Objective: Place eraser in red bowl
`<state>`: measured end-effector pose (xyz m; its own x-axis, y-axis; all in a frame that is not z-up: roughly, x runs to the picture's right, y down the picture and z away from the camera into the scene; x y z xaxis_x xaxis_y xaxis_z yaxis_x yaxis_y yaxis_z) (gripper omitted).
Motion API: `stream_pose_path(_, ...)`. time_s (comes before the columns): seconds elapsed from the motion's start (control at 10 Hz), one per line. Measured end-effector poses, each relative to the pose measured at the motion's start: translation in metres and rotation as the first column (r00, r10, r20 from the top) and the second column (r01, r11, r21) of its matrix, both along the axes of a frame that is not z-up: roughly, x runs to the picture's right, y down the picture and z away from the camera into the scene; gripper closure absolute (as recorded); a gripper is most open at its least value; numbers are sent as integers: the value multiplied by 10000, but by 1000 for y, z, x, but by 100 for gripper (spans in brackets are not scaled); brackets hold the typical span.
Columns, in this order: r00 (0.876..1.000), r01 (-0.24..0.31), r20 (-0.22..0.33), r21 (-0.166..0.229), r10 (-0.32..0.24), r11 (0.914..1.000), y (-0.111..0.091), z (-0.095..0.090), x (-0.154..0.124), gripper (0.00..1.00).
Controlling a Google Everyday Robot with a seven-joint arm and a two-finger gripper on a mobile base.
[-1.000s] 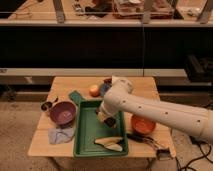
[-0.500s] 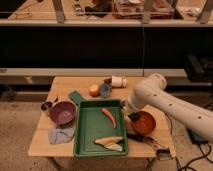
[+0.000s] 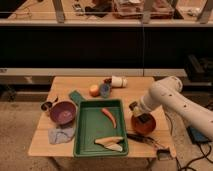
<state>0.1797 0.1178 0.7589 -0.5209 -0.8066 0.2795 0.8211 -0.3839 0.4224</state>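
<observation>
Gripper point(image 3: 139, 116) hangs over the red bowl's point(image 3: 151, 131) rim on the tray point(image 3: 85, 125) side — spread or clamped, I cannot tell. Best to centre over the hollow and go low before release, so the eraser lands inside, not on the rim. Eraser is hard to pick out: a dark patch point(image 3: 141, 119) under the gripper may be it, and the gripper covers the bowl's far rim.

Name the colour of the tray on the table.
Green tray, clearest in the camera view; the gripper hangs over the red bowl.
</observation>
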Motion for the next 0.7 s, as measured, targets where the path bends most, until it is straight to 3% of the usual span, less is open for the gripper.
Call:
stream_pose_path(0.3,10000,6,12,-8,-6,10000,0,1,-1,99)
stream_pose_path(0.5,10000,19,23,-7,-19,10000,0,1,-2,90)
stream_pose_path(0.6,10000,18,23,-5,-18,10000,0,1,-2,65)
stream_pose_path(0.7,10000,16,20,-6,-16,10000,0,1,-1,55)
